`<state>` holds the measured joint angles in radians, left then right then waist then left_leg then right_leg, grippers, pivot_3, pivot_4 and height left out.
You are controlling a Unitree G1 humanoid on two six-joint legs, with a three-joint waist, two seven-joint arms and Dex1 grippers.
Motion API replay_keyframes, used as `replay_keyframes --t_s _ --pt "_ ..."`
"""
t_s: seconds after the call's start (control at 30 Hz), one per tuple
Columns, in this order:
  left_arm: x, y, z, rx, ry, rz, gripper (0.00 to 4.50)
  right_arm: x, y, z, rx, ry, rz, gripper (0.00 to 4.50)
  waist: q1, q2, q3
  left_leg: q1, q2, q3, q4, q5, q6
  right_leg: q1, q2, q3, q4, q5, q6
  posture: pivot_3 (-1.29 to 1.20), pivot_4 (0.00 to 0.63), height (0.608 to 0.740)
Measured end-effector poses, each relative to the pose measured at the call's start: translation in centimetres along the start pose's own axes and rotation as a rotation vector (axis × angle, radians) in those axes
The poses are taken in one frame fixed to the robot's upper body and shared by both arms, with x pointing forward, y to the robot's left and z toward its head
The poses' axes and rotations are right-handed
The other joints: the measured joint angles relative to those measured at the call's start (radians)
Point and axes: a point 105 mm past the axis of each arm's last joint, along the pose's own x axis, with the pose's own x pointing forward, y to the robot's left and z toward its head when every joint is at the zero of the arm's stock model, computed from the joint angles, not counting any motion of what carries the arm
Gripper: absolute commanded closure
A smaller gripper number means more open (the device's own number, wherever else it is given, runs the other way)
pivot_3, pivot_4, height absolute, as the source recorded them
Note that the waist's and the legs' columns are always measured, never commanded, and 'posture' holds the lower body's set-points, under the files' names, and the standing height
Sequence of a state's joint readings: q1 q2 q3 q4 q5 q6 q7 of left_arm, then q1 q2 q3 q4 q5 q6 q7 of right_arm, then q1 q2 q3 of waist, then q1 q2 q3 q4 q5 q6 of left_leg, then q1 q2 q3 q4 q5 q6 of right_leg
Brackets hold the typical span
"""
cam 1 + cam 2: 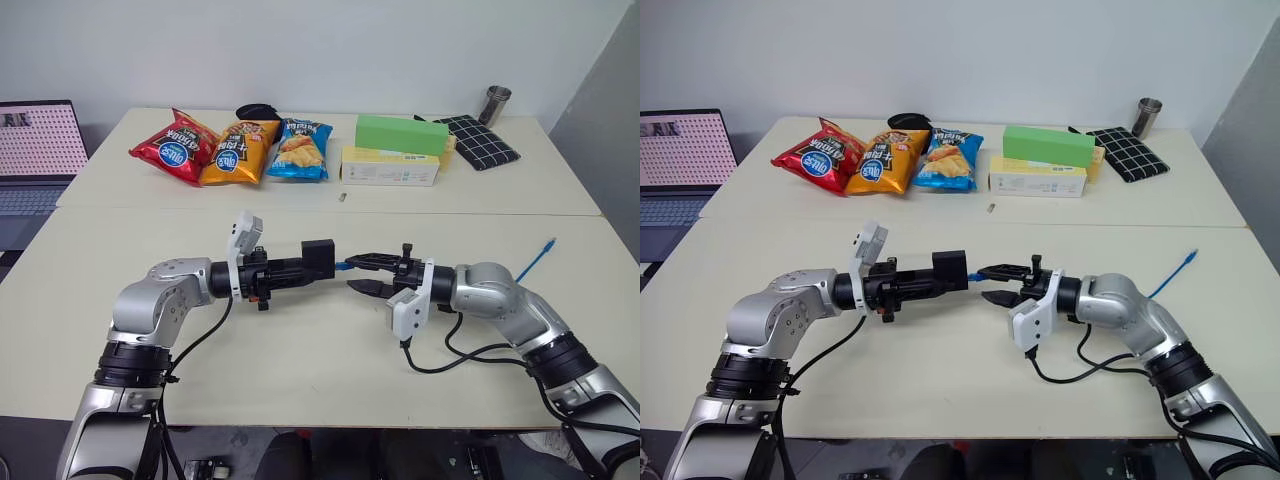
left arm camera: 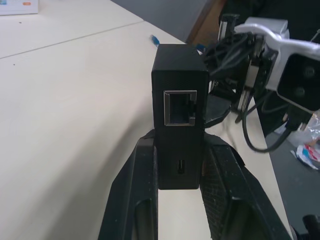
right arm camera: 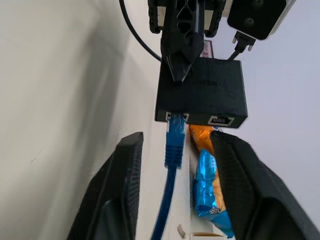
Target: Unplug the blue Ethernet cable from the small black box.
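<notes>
Head views: left gripper (image 1: 318, 262) is clamped on the small black box (image 1: 319, 257), held up off the table (image 1: 300, 370) at mid-front, box facing the right arm. Right gripper (image 1: 362, 274) sits just beside the box's open face, fingers apart, one above and one below the short blue stub of the blue Ethernet cable (image 1: 343, 266) coming out of the box. The cable's far plug end lies on the table well off to the right, near the edge. Left wrist view: the black fingers (image 2: 222, 185) pinch the box on its two flat sides; one empty port faces this camera, right gripper hardware is behind the box. Right wrist view: the blue plug is still seated in one port of the box, the neighbouring port empty; the cable runs straight back from the box between the right fingers (image 3: 120, 185), touching neither as far as I can tell. Key geometry: the plug's long axis lines up with the right gripper's own axis, box directly ahead of it, so the right arm is the one placed to take the plug. My read: it needs to close on the plug body, likely pressing the latch tab, then pull straight back along that axis while the left holds the box steady. Risk: fingers closing on the thin cord instead of the plug and slipping.
</notes>
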<state>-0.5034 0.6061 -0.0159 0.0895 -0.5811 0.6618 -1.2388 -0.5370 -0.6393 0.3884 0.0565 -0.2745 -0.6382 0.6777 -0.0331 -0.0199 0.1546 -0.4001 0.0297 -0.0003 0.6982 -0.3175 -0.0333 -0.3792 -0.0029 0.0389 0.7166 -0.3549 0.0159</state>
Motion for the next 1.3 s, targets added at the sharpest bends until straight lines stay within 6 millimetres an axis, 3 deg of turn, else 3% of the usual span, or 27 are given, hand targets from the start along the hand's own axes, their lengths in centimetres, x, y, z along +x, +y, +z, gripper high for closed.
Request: replay_keyframes --t_s 0.03,0.13,0.2,0.3,0.4,0.57,0.73,1.3 --pt "-0.1 0.0 0.0 0.011 0.003 -0.004 3.72 -0.5 0.2 0.1 0.060 0.007 0.016 1.34 0.001 0.000 0.000 0.000 0.000 0.000 0.000 0.000 0.000 0.000 0.000 0.000 0.000 0.000 0.000 0.00 0.150 0.740" --pt "-0.1 -0.1 0.0 0.034 0.012 -0.030 3.72 -2.1 0.3 0.4 0.378 0.043 -0.001 1.33 0.004 0.000 0.000 0.000 0.000 -0.001 0.000 0.000 0.000 0.001 0.000 0.000 -0.001 0.000 0.000 0.00 0.150 0.740" --pt "0.0 -0.2 0.2 0.046 0.011 -0.062 3.72 -2.5 -0.7 1.0 0.644 0.032 -0.058 1.33 0.002 0.000 0.000 0.000 0.000 -0.001 0.001 0.000 0.000 0.001 0.000 0.000 0.000 0.000 0.000 0.00 0.150 0.740" --pt "0.2 -0.8 0.8 0.074 0.010 -0.121 3.72 -2.7 -2.3 2.3 0.977 -0.038 -0.104 1.33 0.001 0.000 0.000 0.001 0.000 -0.002 0.001 0.000 0.000 0.002 0.000 -0.002 0.000 0.000 0.000 0.00 0.150 0.740" --pt "0.2 -1.2 0.9 0.094 0.012 -0.158 3.72 -1.9 -3.0 3.0 1.149 -0.083 -0.079 1.33 0.001 0.000 0.000 0.000 0.000 -0.002 0.000 0.000 0.000 0.002 0.000 -0.001 0.000 0.000 0.000 0.00 0.150 0.740" --pt "0.3 -1.7 1.2 0.128 0.006 -0.188 3.72 -0.9 -3.1 3.4 1.270 -0.098 -0.001 1.33 0.002 0.000 0.000 0.000 -0.001 -0.002 0.000 0.000 0.000 0.002 0.000 -0.001 -0.001 0.000 0.000 0.00 0.150 0.740" --pt "0.6 -2.7 1.2 0.171 0.001 -0.196 3.72 -0.5 -2.0 2.5 1.366 -0.073 0.038 1.33 0.001 0.000 0.000 0.000 0.000 -0.002 0.000 0.000 0.001 0.001 0.000 -0.001 -0.001 0.000 0.000 0.00 0.150 0.740" --pt "-0.1 -3.1 1.2 0.197 0.016 -0.167 3.72 -0.6 -1.2 2.7 1.396 -0.102 0.129 1.33 0.001 0.000 0.000 0.000 -0.001 -0.002 0.000 0.000 0.001 0.001 0.000 -0.001 -0.001 0.000 0.000 0.00 0.150 0.740"
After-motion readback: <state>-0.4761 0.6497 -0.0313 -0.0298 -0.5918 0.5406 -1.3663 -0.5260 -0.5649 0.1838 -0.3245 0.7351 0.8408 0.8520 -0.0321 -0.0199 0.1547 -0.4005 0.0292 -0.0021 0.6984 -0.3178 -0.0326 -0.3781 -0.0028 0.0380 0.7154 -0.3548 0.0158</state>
